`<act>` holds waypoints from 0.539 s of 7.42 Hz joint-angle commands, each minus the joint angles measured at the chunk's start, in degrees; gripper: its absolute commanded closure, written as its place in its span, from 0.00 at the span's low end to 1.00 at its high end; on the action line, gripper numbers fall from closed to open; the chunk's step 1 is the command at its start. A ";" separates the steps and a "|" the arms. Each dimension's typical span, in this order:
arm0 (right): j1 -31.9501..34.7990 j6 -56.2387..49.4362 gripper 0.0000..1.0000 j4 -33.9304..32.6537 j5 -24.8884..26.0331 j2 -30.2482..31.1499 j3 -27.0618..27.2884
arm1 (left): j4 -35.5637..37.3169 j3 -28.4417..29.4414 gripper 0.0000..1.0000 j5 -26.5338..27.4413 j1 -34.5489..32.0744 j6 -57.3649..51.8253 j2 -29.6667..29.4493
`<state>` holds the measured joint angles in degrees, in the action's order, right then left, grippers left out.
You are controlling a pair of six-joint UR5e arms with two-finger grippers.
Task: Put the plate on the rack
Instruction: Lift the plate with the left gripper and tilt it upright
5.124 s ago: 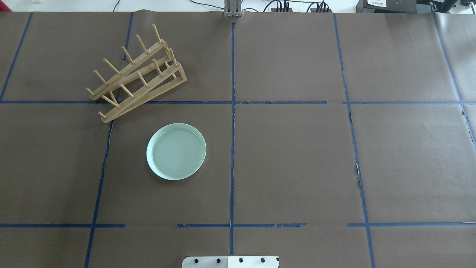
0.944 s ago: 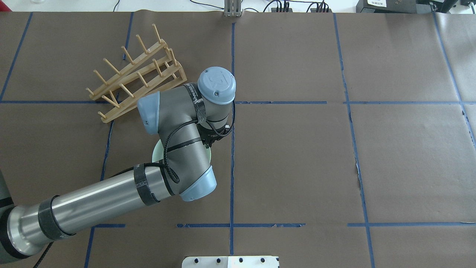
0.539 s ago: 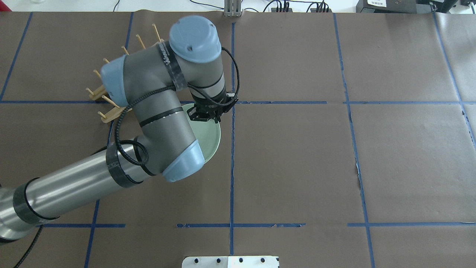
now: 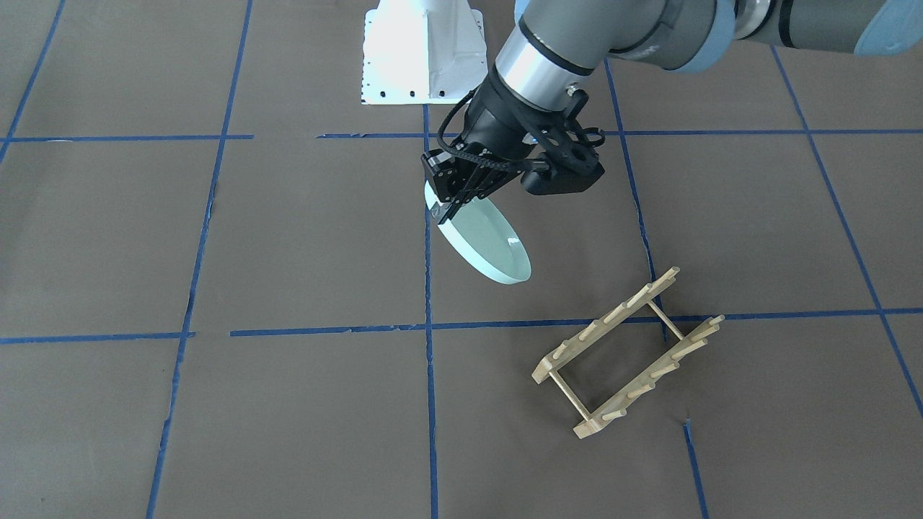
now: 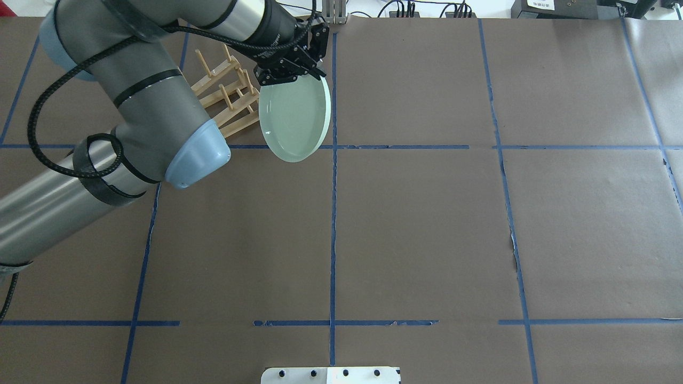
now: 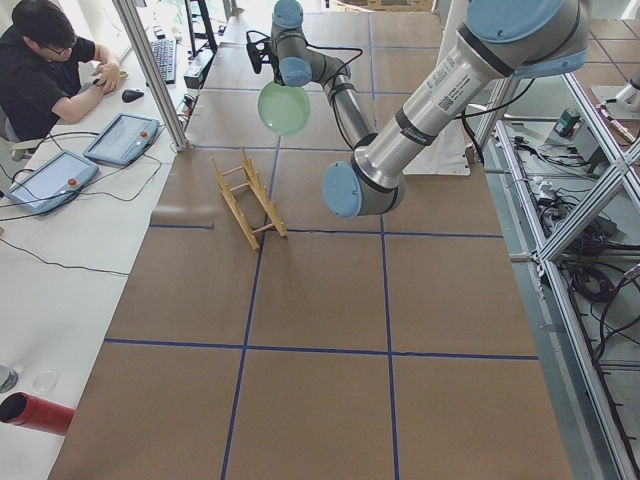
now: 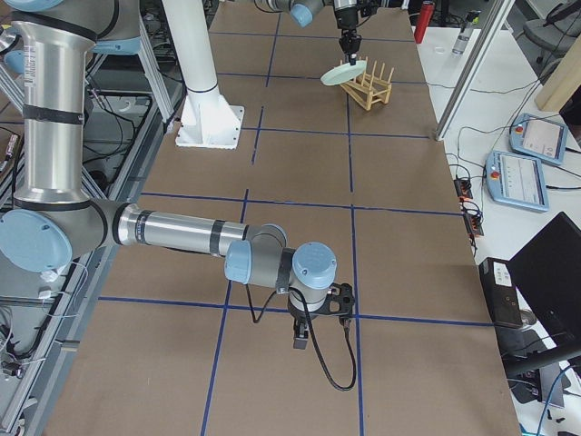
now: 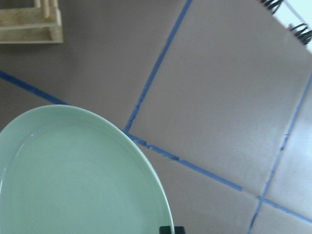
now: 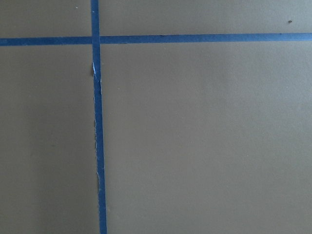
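My left gripper (image 4: 441, 207) (image 5: 291, 76) is shut on the rim of the pale mint-green plate (image 4: 484, 244) (image 5: 296, 117). It holds the plate tilted in the air, hanging from the fingers with its glossy face showing. The plate also fills the lower left of the left wrist view (image 8: 73, 175). The light-wood rack (image 4: 627, 353) (image 5: 230, 100) stands on the table beside the plate, apart from it, and my arm covers part of it from overhead. My right gripper (image 7: 313, 329) shows only in the exterior right view, low over the table far from both. I cannot tell if it is open.
The table is brown paper with a blue tape grid. The robot's white base plate (image 4: 422, 54) sits at the near edge. An operator (image 6: 45, 70) sits beside tablets off the far edge. A red cylinder (image 6: 35, 413) lies off the table's left end.
My left arm came in and took hold of the plate's rim. It lifted the plate off the table, tilted it and carried it away from the robot, to beside the rack's end.
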<state>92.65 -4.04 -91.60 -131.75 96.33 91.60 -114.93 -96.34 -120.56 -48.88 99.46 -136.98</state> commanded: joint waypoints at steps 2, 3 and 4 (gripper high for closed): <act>0.07 0.00 0.00 0.02 0.00 0.00 -0.02 | -33.96 0.27 1.00 2.16 -7.26 10.03 7.67; 0.07 0.00 0.00 0.02 0.00 0.00 -0.02 | -40.57 0.53 1.00 4.18 -7.80 10.14 10.91; 0.07 0.00 0.00 0.02 0.00 0.00 -0.02 | -49.77 1.49 1.00 7.15 -7.89 11.10 14.34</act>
<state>92.71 -4.04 -91.59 -131.75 96.33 91.60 -153.77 -95.68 -116.54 -56.16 109.28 -126.76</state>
